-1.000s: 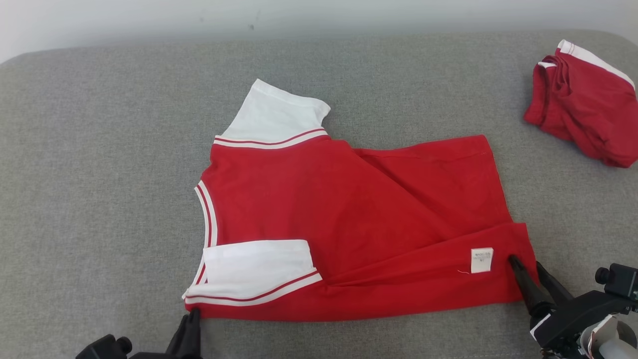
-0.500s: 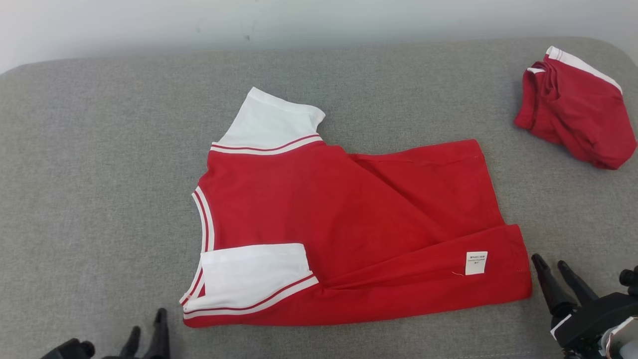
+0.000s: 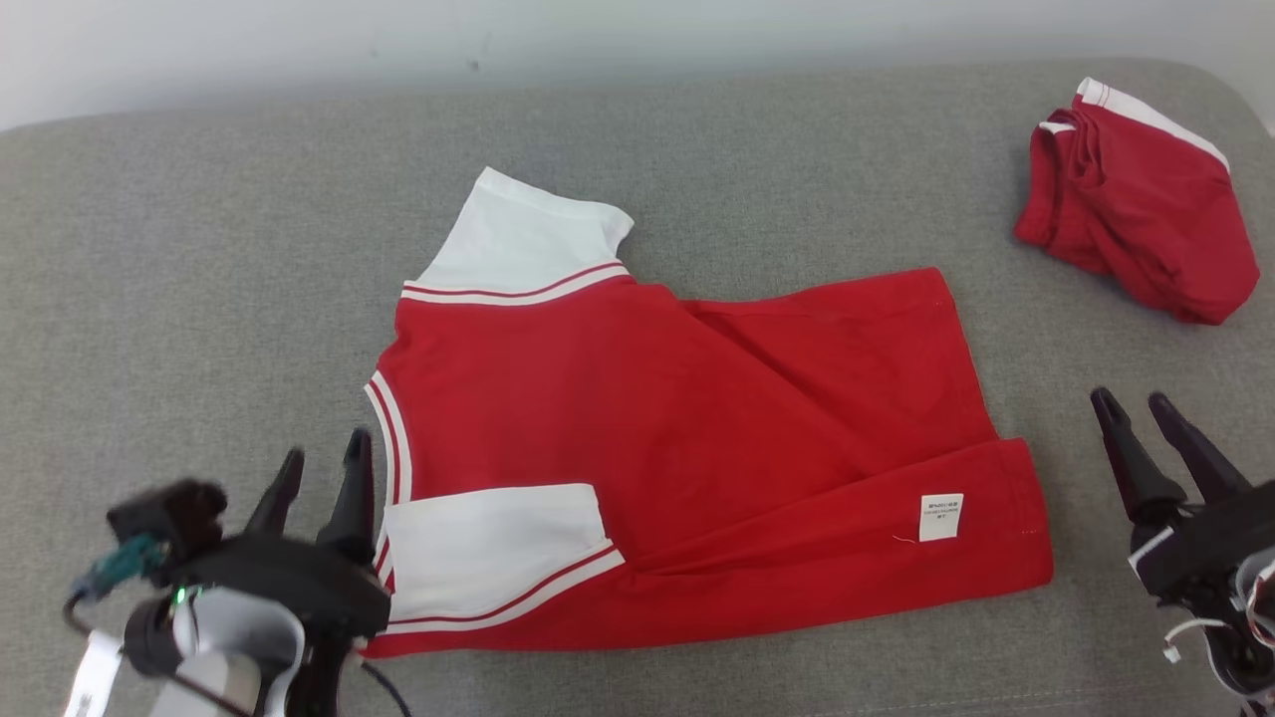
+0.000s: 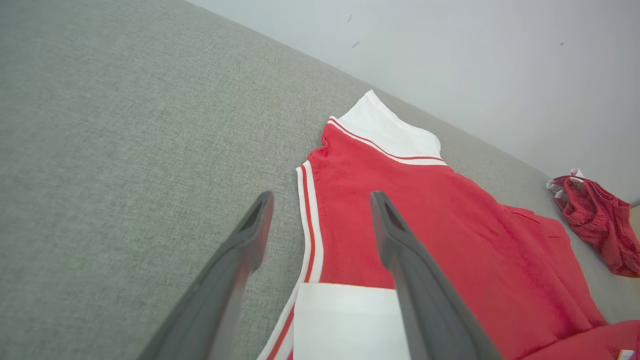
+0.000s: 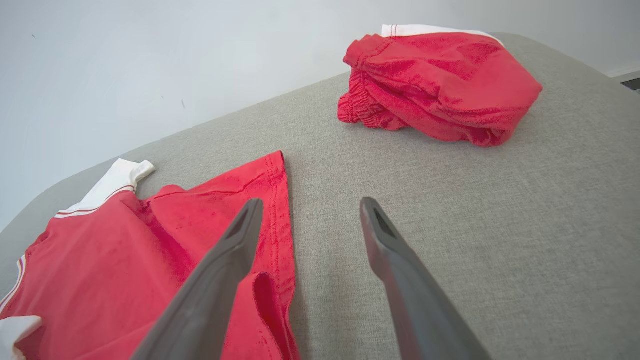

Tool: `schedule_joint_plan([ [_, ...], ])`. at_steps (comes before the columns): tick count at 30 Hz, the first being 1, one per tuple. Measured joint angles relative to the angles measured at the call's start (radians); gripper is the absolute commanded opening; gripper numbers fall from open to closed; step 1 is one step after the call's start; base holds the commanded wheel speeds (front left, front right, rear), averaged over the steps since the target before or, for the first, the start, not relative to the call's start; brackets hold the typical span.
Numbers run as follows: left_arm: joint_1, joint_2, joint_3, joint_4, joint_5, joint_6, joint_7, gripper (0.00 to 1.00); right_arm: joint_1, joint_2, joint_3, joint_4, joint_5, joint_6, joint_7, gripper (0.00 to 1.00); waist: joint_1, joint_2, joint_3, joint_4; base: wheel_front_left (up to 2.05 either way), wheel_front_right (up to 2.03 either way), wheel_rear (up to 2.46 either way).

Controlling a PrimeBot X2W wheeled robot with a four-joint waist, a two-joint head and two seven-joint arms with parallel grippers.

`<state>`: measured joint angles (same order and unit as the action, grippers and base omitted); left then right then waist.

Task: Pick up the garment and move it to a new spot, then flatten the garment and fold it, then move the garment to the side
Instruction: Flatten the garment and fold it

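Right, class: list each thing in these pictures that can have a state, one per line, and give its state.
Red shirt, laid out, near edge folded over, unheld.
Near sleeve, folded onto the shirt's body.
Red shorts, crumpled in a heap, apart from the shirt.
Left gripper, open, empty, beside the shirt.
Right gripper, open, empty, beside the shirt.

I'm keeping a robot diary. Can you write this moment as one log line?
red shirt: partly folded, flat on grey cushion | left gripper: open, empty | right gripper: open, empty | other red garment: bunched, far right
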<state>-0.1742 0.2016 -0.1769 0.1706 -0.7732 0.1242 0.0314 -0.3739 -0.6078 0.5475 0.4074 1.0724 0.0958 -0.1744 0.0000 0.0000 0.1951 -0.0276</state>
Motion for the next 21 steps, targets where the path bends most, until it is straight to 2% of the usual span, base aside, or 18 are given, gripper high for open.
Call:
schedule_joint_plan([
  [13, -0.38, 0.024, -0.089, 0.173, 0.134, 0.0, 0.125, 1.0, -0.199, -0.003, 0.052, -0.101, -0.077, 0.001, 0.107, 1.0, 0.0, 0.0001, 0.095, -0.027, 0.0, 0.0, 0.0],
  [21, -0.616, 0.018, -0.143, 0.277, 0.224, 0.0, 0.193, 1.0, -0.304, -0.014, 0.067, -0.143, -0.107, 0.001, 0.163, 1.0, 0.0002, 0.0001, 0.181, -0.045, 0.0, 0.0, 0.0],
])
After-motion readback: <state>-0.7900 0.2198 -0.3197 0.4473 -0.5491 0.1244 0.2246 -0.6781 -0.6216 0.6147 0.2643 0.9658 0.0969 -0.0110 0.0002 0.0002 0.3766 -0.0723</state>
